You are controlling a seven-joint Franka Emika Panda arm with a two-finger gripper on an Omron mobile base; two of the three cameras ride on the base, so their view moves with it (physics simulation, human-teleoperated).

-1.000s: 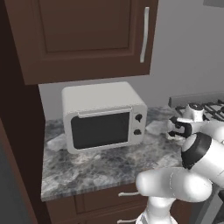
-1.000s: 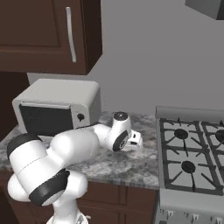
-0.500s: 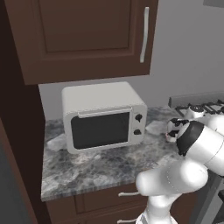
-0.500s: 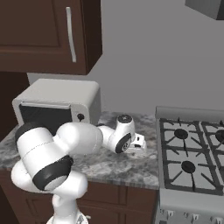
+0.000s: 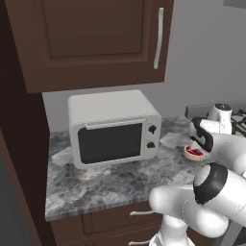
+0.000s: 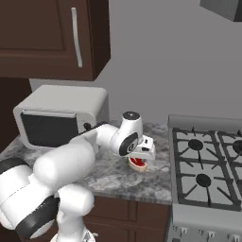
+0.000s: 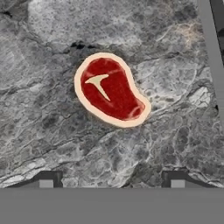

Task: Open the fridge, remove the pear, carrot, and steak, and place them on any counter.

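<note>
The steak [image 7: 111,89], a flat red slab with a pale fat rim, lies on the grey marbled counter [image 7: 43,109] close to the stove. It also appears as a small red patch [image 5: 194,153] [image 6: 138,163] under the hand. My gripper [image 7: 111,181] [image 6: 141,157] [image 5: 200,144] hovers just above it, pointing down. Its fingertips [image 7: 48,179] stand wide apart, open, with nothing between them; the steak lies free beyond them. The fridge, pear and carrot are out of view.
A white microwave [image 5: 113,127] [image 6: 56,118] stands on the counter [image 5: 120,182] to the left of the hand. A gas stove [image 6: 208,165] borders the counter on the right, its edge [image 7: 210,43] near the steak. Dark brown upper cabinets [image 5: 96,38] hang overhead.
The arm's elbow and upper links have swung round. The hand has stayed over the same counter spot by the stove. The steak is now plainly visible beneath it.
</note>
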